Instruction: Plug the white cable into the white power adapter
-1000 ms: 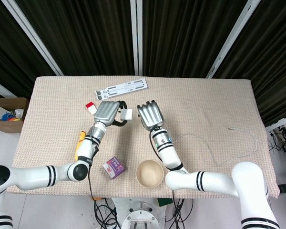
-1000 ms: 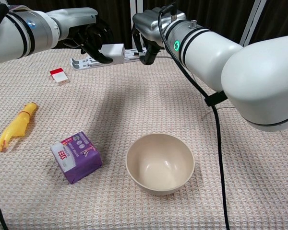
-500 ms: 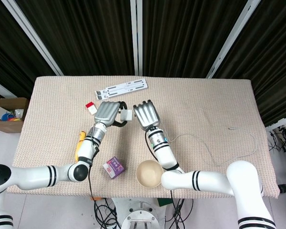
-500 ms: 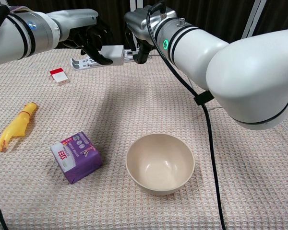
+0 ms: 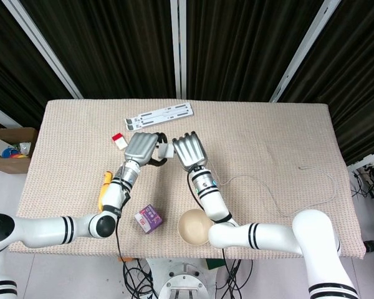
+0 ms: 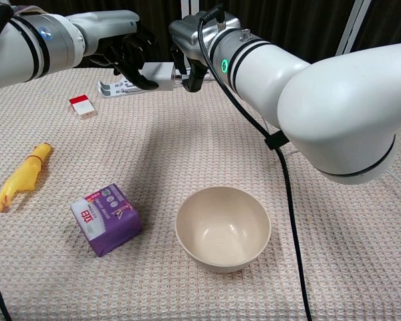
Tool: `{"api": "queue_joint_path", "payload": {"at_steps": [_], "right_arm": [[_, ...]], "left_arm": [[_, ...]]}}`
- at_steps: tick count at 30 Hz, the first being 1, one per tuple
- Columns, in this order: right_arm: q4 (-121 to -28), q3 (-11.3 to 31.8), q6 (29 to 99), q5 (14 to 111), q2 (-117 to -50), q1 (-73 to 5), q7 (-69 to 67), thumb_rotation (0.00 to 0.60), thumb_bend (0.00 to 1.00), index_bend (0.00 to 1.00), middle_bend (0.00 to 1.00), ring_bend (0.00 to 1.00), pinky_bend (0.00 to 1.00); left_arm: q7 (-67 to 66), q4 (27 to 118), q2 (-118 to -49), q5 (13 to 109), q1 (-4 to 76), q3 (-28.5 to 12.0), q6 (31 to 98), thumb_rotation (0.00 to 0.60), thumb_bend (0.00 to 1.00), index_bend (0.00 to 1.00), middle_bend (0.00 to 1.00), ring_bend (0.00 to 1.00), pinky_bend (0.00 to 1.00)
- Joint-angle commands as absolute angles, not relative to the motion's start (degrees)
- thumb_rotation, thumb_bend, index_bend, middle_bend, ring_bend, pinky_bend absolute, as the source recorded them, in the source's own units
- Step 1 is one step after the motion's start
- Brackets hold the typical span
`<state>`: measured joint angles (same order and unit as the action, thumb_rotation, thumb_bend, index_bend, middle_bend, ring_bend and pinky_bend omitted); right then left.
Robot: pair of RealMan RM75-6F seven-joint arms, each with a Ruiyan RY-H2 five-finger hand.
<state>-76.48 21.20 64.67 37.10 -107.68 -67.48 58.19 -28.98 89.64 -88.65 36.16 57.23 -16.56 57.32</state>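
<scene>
My left hand (image 5: pixel 140 147) (image 6: pixel 129 56) holds the white power adapter (image 5: pixel 166 150) (image 6: pixel 158 72) above the table, its free face turned toward the right hand. My right hand (image 5: pixel 187 149) (image 6: pixel 190 55) is level with it, and its fingertips, curled in on the plug end of the white cable, almost touch that face. The plug itself is hidden by the fingers. The white cable (image 5: pixel 271 194) trails from under the right arm across the cloth in a loop, and its free end (image 5: pixel 305 167) lies at the right.
A beige bowl (image 5: pixel 195 227) (image 6: pixel 222 227) and a purple packet (image 5: pixel 148 218) (image 6: pixel 105 219) sit near the front edge. A yellow toy (image 5: pixel 105 187) (image 6: pixel 23 175), a small red and white box (image 5: pixel 118 140) (image 6: pixel 82 105) and a flat white strip (image 5: pixel 159 115) lie left and behind.
My right hand has moved left toward the adapter, closing the gap to almost nothing. The left hand has kept the adapter nearly still.
</scene>
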Motion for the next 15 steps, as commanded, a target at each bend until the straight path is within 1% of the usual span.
{"api": "queue_joint_path", "payload": {"at_steps": [1,15], "right_arm": [[-76.4,21.2,64.8,36.9,-107.8,-67.6,58.4,0.6,0.74,0.72,0.59,0.44,0.5],[-75.8,21.4,64.8,36.3,-108.4,-68.4,58.3,0.6,0.74,0.72,0.59,0.45,0.5]], "left_arm": [[-29.1,89.6,-88.7,36.2,57.3,-16.5,57.5,0.55,0.22,0.6,0.54,0.73,0.97],[-29.9,89.6,-88.9,36.0,57.9,-16.0,57.5,0.55,0.22,0.6,0.54,0.73,0.97]]}}
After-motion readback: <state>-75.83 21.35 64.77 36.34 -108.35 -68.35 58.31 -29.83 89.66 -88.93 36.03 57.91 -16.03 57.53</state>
